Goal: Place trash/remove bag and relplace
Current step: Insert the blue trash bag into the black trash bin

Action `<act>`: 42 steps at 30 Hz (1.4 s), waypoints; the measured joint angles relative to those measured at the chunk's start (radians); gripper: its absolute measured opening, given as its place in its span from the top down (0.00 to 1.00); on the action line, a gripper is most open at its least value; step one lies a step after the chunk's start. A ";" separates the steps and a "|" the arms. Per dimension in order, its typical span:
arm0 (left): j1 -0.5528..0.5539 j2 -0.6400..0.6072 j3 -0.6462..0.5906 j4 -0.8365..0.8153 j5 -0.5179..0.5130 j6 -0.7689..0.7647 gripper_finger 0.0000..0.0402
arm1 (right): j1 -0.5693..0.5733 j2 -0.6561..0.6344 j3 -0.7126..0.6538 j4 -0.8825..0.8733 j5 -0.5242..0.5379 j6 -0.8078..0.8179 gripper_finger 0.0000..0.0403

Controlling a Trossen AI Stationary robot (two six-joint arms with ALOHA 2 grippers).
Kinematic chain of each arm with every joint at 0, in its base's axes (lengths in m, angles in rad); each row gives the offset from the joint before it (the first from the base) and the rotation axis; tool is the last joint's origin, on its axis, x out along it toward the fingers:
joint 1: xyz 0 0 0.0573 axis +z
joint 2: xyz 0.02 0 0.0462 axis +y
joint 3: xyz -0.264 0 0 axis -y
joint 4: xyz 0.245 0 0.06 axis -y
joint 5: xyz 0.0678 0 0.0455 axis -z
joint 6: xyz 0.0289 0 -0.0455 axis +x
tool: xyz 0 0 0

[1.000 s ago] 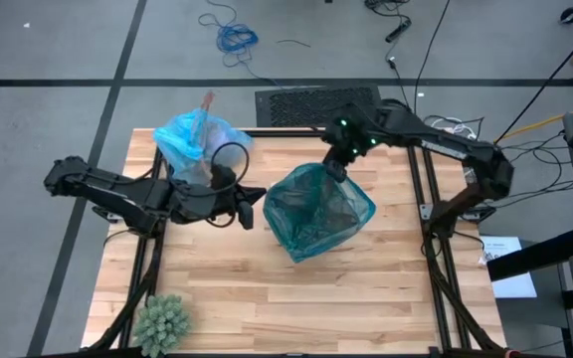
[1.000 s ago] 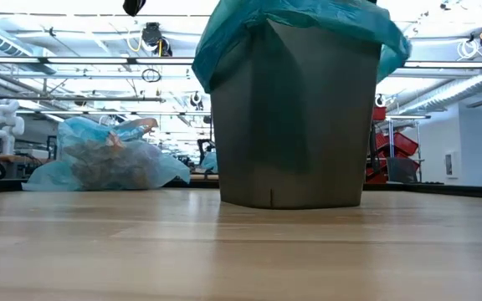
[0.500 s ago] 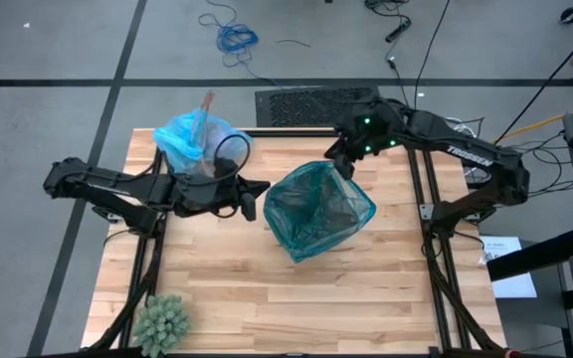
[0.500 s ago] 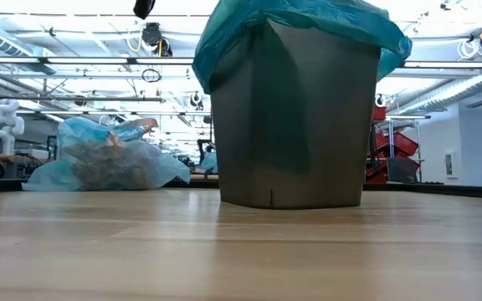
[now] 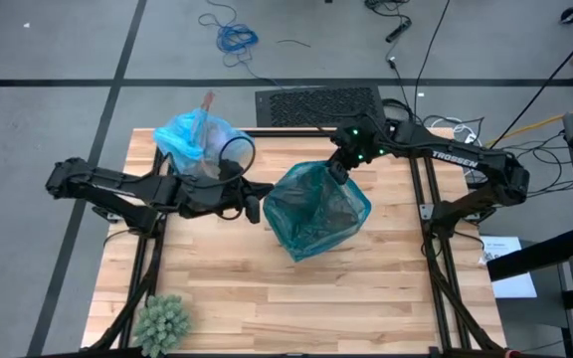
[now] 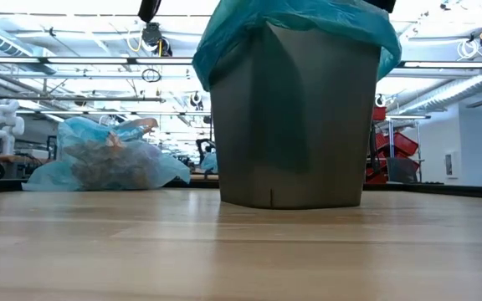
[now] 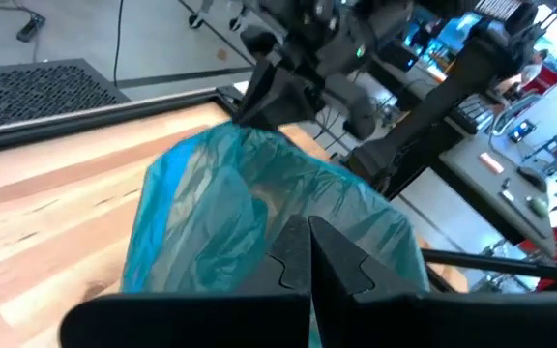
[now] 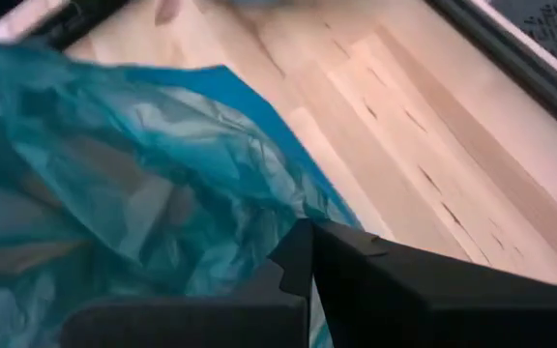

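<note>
The light sky-blue bag (image 5: pixel 195 139) lies on its side at the table's far left, stuffed with brown paper lumps (image 6: pixel 107 163). A grey bin (image 6: pixel 295 125) stands mid-table, lined with a darker teal bag (image 5: pixel 316 209) that folds over its rim. My left gripper (image 5: pixel 254 207) is shut beside the bin's left corner, and its wrist view looks past its fingers (image 7: pixel 309 253) at the teal liner (image 7: pixel 259 203). My right gripper (image 5: pixel 338 171) is shut at the bin's far corner. My right gripper meets the teal bag's rim (image 8: pixel 259 208) at the bin's far corner, coming down from the far right. Its shut fingers hide whether plastic is pinched between them. Whether my left gripper touches the liner, I cannot tell.
A green spiky ball (image 5: pixel 162 320) sits at the near-left corner. Bare wood (image 5: pixel 296 298) stretches between the bin and the near edge. A black grille (image 5: pixel 316 101) lies just beyond the far edge.
My right gripper has drawn back toward the far edge, then come down again onto the bin's far corner. The teal liner's overhang on the bin's right side has pulled in a little. My left gripper has edged toward the bin.
</note>
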 joint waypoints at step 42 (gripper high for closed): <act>0.060 0.170 0.002 -0.126 -0.045 -0.135 1.00 | 0.000 0.082 -0.049 0.031 -0.113 -0.009 1.00</act>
